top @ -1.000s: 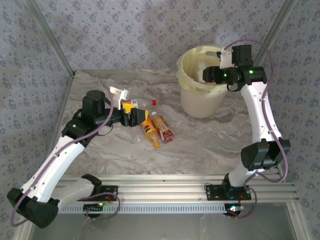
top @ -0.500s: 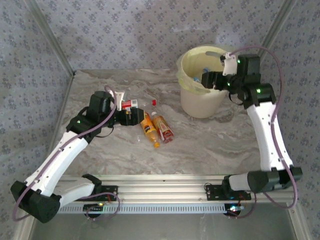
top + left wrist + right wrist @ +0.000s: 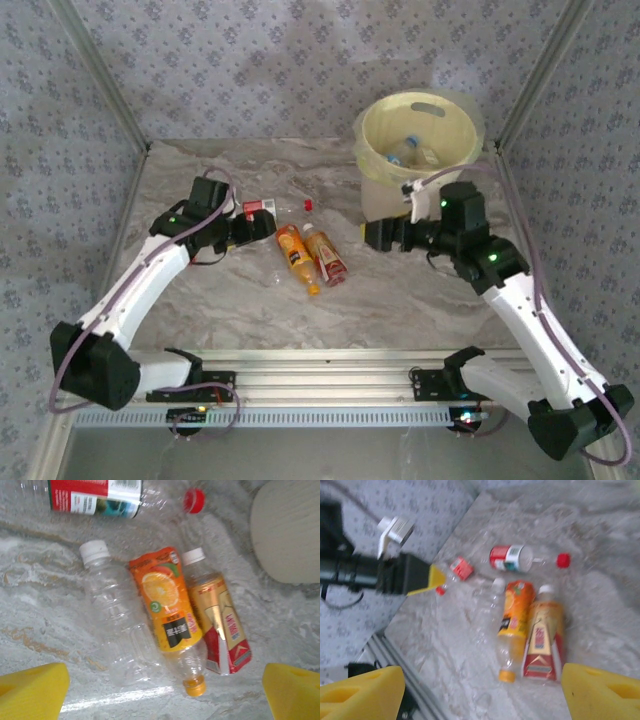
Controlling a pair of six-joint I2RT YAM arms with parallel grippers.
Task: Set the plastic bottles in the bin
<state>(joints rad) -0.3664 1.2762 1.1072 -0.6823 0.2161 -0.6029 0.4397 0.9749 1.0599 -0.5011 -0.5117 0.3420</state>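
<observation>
Several plastic bottles lie together mid-table: an orange-labelled one [image 3: 296, 255] [image 3: 167, 615] [image 3: 515, 620], a gold-and-red one [image 3: 326, 254] [image 3: 217, 625] [image 3: 542, 635], a clear white-capped one [image 3: 117, 625] [image 3: 487, 610] and a red-labelled one [image 3: 262, 207] [image 3: 95, 495] [image 3: 512, 558]. The cream bin [image 3: 372, 135] stands at the back right with bottles [image 3: 400, 152] inside. My left gripper [image 3: 266, 228] [image 3: 162, 695] hovers open just left of the group. My right gripper [image 3: 370, 235] [image 3: 482, 692] is open and empty, raised in front of the bin, facing the group from the right.
A small red-labelled bottle [image 3: 457, 570] lies by the left gripper's yellow fingertip [image 3: 432, 577]. The bin's wall [image 3: 287, 530] rises close to the right of the bottles. Patterned walls close in the table on three sides; the metal rail [image 3: 330, 385] runs along the near edge.
My right arm has come away from above the bin, swung level to the front of it toward the bottles, and its jaws have widened. The left arm has shifted slightly beside the bottles.
</observation>
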